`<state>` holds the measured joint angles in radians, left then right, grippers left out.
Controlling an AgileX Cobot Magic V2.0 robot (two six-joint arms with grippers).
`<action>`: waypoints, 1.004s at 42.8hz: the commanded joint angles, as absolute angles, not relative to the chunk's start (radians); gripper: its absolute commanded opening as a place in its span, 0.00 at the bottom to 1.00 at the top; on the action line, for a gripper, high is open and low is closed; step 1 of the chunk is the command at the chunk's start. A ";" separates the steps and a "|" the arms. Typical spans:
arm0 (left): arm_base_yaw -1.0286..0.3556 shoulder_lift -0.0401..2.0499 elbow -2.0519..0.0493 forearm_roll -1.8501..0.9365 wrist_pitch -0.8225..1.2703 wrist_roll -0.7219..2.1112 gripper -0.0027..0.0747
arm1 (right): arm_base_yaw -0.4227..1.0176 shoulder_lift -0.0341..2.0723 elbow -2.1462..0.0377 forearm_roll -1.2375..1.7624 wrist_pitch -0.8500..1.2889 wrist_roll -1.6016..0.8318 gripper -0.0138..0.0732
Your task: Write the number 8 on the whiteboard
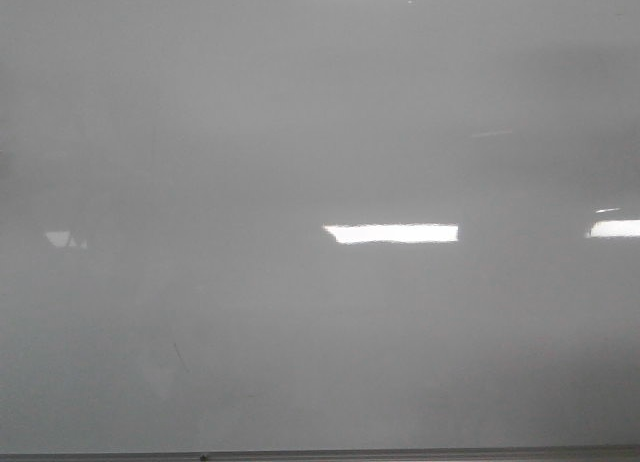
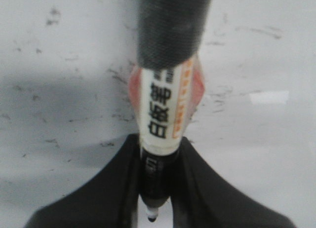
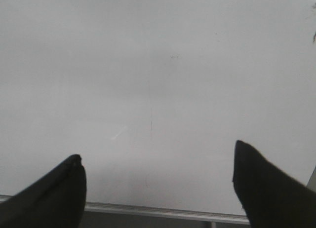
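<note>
From the front the whiteboard point(image 1: 300, 132) fills the frame with no drawn figure 8 legible, at the left wrist the left gripper point(image 2: 154, 188) clamps a marker point(image 2: 165, 104) at six o'clock, and the right gripper point(image 3: 158, 181) gapes wide.

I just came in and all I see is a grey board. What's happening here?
The left gripper is shut on a whiteboard marker, held over the smudged whiteboard. The right gripper is open and empty above the board near its edge strip. No figure 8 shows in any view yet, only glare and faint old marks.
</note>
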<state>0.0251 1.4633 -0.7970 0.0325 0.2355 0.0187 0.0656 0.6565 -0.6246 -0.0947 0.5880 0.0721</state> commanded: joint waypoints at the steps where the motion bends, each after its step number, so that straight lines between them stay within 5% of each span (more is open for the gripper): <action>1: 0.019 1.396 -0.827 0.033 0.221 0.014 0.01 | 0.067 0.655 -0.683 -0.105 0.531 0.065 0.88; 20: -0.154 1.274 -1.045 0.007 0.811 0.234 0.01 | 0.067 0.689 -0.849 -0.124 0.737 0.063 0.88; 30: -0.320 1.288 -1.136 -0.186 0.927 0.548 0.01 | 0.067 0.795 -0.916 -0.088 0.836 0.045 0.88; 43: -0.578 1.359 -1.197 -0.294 1.018 0.786 0.01 | 0.076 0.954 -0.994 0.246 0.904 -0.402 0.88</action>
